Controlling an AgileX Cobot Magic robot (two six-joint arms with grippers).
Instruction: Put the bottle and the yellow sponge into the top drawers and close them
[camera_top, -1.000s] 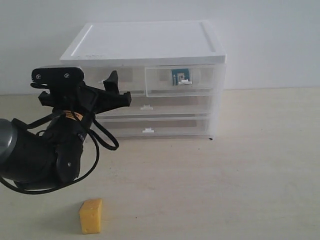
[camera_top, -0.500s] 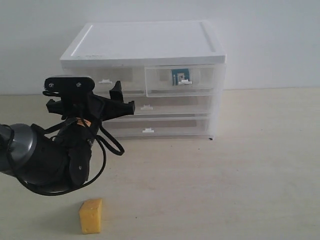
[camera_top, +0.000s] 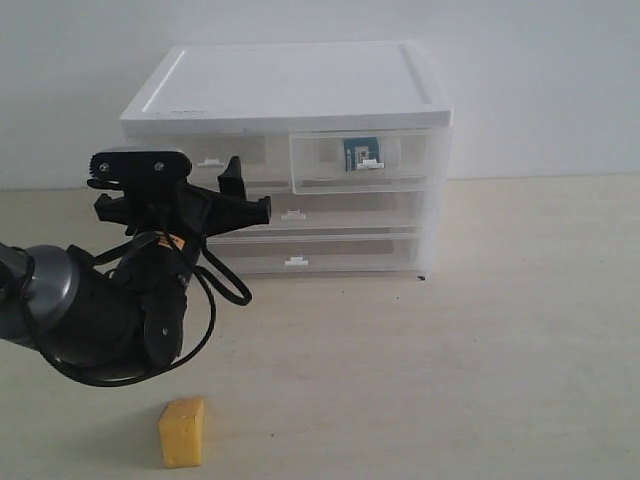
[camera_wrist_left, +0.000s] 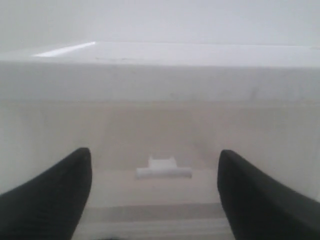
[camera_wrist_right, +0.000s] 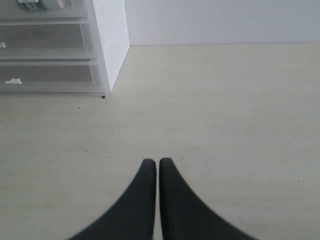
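The bottle (camera_top: 359, 154) lies inside the right top drawer (camera_top: 400, 160), its teal label showing through the clear front. The left top drawer (camera_top: 255, 155) is shut, with its white clip handle (camera_top: 208, 161) showing. In the left wrist view that handle (camera_wrist_left: 164, 168) sits straight ahead between the fingers. My left gripper (camera_top: 246, 194) (camera_wrist_left: 154, 157) is open and empty, just in front of the cabinet's left half. The yellow sponge (camera_top: 182, 432) stands on the table at the near left. My right gripper (camera_wrist_right: 157, 162) is shut and empty over bare table, out of the exterior view.
The white-topped cabinet (camera_top: 300, 85) stands at the back against a white wall, with two full-width clear drawers (camera_top: 340, 250) below the top pair. Its right side wall (camera_wrist_right: 112, 40) is far from the right gripper. The left arm's dark bulk (camera_top: 95, 315) hangs above the sponge.
The left gripper has moved right and a little down toward the cabinet front, most of it in the first half second. Sponge, bottle and drawers have not moved.
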